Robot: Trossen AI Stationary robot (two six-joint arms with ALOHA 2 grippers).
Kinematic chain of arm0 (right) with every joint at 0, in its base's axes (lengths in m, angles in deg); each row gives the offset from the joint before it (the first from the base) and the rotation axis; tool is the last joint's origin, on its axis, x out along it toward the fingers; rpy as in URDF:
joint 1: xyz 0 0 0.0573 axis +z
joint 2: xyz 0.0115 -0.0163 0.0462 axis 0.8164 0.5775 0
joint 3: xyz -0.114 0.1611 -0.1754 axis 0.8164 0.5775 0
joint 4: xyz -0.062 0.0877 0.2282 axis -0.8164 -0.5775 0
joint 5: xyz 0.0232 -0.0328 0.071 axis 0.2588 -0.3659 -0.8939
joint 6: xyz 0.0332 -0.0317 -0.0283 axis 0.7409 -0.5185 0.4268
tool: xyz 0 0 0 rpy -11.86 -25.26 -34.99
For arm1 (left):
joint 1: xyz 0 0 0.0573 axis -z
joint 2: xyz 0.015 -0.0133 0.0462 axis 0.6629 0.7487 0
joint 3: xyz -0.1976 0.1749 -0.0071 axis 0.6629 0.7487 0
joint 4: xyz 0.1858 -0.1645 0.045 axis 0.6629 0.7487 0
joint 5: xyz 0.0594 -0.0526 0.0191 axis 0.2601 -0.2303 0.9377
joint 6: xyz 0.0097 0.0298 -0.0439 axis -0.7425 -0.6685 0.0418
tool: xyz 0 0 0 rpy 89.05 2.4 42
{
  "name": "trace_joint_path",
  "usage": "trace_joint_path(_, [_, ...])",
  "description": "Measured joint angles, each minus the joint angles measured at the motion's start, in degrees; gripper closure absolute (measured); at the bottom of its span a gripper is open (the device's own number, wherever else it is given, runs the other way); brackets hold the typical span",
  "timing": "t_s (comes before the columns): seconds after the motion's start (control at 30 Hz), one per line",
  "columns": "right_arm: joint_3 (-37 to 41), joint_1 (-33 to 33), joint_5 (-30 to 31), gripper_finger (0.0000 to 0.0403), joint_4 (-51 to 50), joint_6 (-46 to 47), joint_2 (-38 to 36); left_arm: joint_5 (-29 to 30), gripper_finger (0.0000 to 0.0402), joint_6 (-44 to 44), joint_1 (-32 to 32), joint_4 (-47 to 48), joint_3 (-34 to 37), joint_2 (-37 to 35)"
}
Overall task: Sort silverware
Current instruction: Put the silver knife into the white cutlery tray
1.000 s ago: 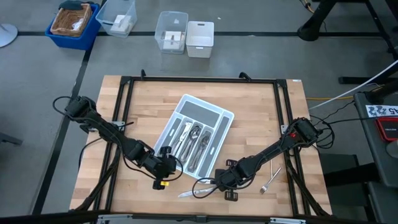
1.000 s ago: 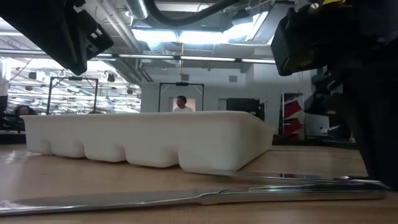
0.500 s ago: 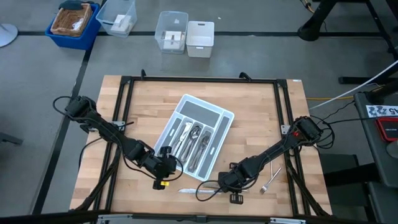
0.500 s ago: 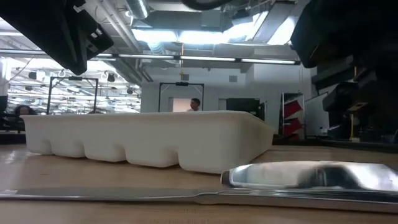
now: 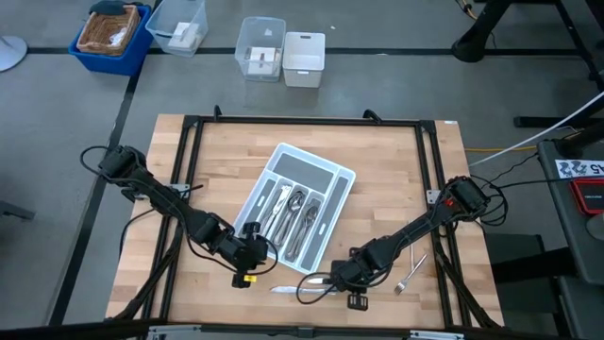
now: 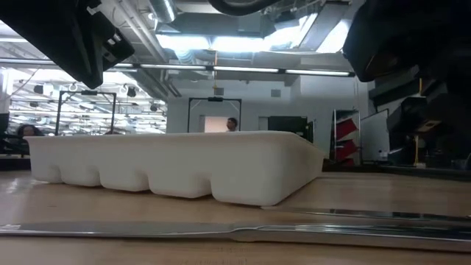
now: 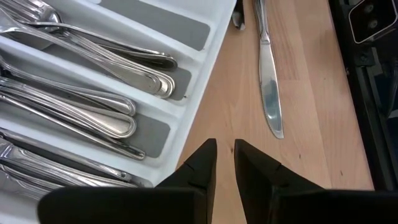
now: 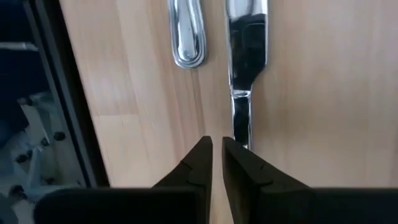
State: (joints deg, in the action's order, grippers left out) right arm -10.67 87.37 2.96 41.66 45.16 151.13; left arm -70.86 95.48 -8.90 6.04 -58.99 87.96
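The light grey cutlery tray (image 5: 300,210) lies diagonally at the centre of the wooden table (image 5: 377,179), with forks, spoons and knives (image 7: 93,81) lying lengthwise in its compartments. Four pieces lie loose on the wood: two knives just off the tray's near corner, and a fork (image 5: 410,275) and another thin piece farther right, near the table's black frame rail (image 5: 440,255). The left gripper (image 5: 250,253) hangs above the table at the tray's near-left corner; its fingers (image 7: 200,163) stand almost together, a narrow gap between them, clamped on nothing, pointing past the tray wall at bare wood. The right gripper (image 5: 340,280) is low over the table at one knife's handle; its fingers (image 8: 198,158) are nearly together and empty, with the knife handle (image 8: 241,118) just beside one tip. Beyond the table, bins (image 5: 283,52) stand on the floor.
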Motion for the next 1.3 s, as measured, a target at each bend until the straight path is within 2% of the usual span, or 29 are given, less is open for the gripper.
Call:
trace_joint_path(0.37, [-0.1, 0.0, -1.3, 0.0360, 4.0, 3.6, -0.1, 0.0, 0.0355, 0.0, 0.0, 0.0, 0.0, 0.0])
trace_joint_path(0.6, [-0.1, 0.0, -0.5, 0.0308, 4.1, 4.9, -0.1, 0.0, 0.0355, -2.0, 0.0, 0.0, 0.0, 0.0])
trace_joint_path(0.77, [-0.1, 0.0, 4.2, 0.0283, 4.0, 5.7, -0.1, 0.0, 0.0355, -2.9, 0.0, 0.0, 0.0, 0.0])
trace_joint_path(1.3, [-0.1, 0.0, 6.3, 0.0292, 2.7, 6.6, 1.3, 0.0, 0.0355, -5.7, 0.0, 0.1, 0.0, 0.0])
